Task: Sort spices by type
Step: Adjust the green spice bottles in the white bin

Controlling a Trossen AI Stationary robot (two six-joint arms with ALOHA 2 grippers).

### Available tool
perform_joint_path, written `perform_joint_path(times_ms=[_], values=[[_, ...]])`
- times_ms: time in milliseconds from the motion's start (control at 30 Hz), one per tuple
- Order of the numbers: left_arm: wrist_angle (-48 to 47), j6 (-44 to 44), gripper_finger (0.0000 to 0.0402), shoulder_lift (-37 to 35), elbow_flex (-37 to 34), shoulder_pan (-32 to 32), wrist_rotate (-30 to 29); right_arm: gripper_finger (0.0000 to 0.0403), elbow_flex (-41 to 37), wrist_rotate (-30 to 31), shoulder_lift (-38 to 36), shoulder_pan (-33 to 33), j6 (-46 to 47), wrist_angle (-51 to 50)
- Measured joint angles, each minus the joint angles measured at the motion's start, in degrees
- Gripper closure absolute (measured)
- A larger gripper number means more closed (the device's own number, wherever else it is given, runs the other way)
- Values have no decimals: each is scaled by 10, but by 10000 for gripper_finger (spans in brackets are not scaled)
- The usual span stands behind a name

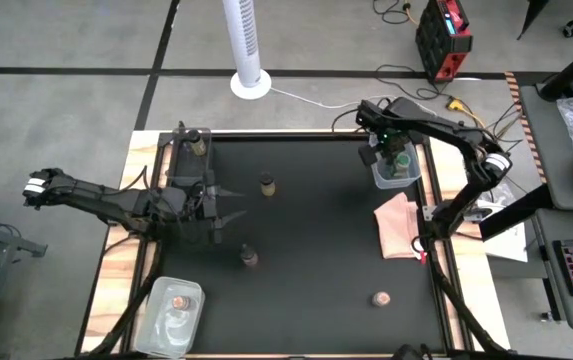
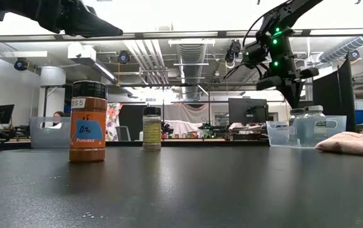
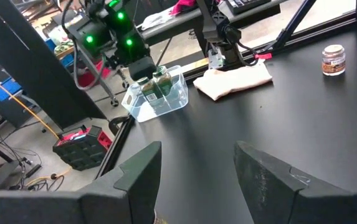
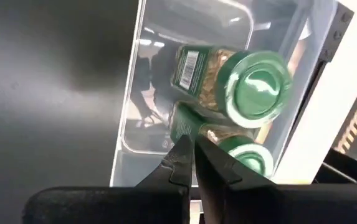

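As my right wrist camera looks down, I find the right hand [image 4: 190, 163] with its fingers pressed together, gripping nothing, poised directly over a clear tub [image 4: 184, 37] at the right rear of the surface [image 1: 316, 230]. Inside that tub stand two green-lidded jars [image 4: 256, 87] — close beside one another, possibly touching. In the low view the same hand hangs above the tub's rim, clear of it.

The left hand [image 3: 197, 165] sits over the left-centre of the surface, fingers spread wide, holding nothing.

Outward from there I note the remaining spices:
- a dark-lidded jar [image 1: 267, 184] standing upright near the rear centre;
- a second dark-lidded jar [image 1: 249, 256] just forward of the left hand;
- a pinkish-topped jar [image 1: 380, 298] alone at the front right;
- another pinkish-topped jar [image 1: 179, 301] inside a clear tub [image 1: 156, 318] at the front left corner.

A third tub [image 1: 194, 141] at the rear left holds an item I cannot identify. A pink cloth [image 1: 400, 224] lies near the right edge — just forward of the green-jar tub.
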Motion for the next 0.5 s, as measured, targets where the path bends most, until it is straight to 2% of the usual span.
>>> perform_joint_path(times_ms=[67,200,500], values=[[0,0,217,0,0,0,0,394,3,12,-6,0,0,-1],[0,0,217,0,0,0,0,394,3,73,-6,-5,3,-2],[0,0,217,0,0,0,0,394,2,73,15,-16,-3,-3]])
